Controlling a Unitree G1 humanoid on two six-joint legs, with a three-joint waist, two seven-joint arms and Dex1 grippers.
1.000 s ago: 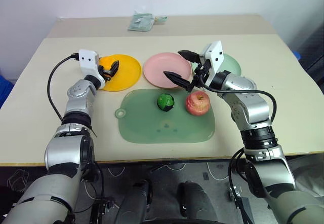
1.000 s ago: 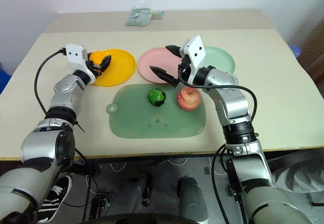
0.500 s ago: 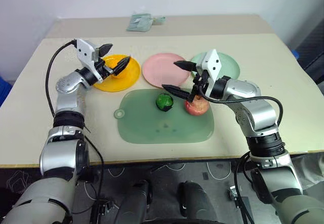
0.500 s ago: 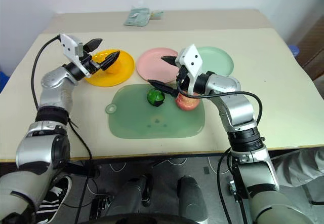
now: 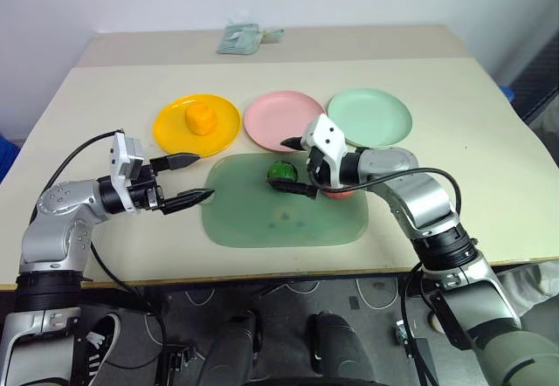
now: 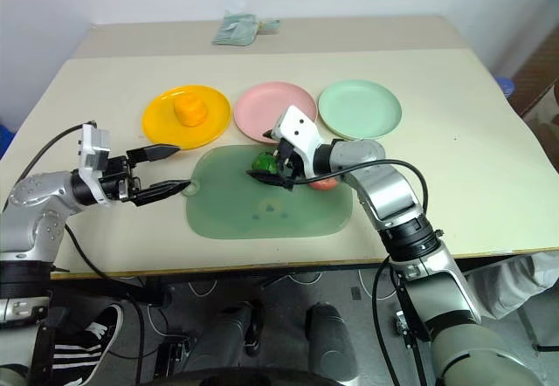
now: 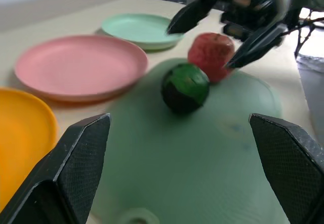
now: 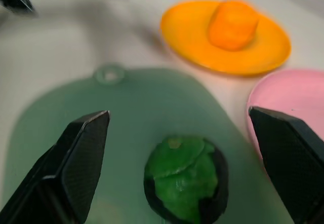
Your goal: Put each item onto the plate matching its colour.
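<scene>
The dark green fruit (image 5: 283,173) sits on the translucent mat (image 5: 262,220), towards its far edge, with the red apple (image 6: 325,182) just beside it, and the right gripper (image 5: 298,167) straddles it with jaws wide apart. The likely trouble is that a closing finger nudges the round fruit so it rolls, or knocks the apple beside it. The orange fruit (image 5: 201,116) already lies on the yellow plate (image 5: 170,128); the pink plate (image 5: 266,120) and mint plate (image 5: 384,115) stand empty beyond the mat. The left gripper (image 5: 185,177), also wide open, hangs off the mat's left edge. The tabletop (image 5: 472,150) has bare room along its right edge.
</scene>
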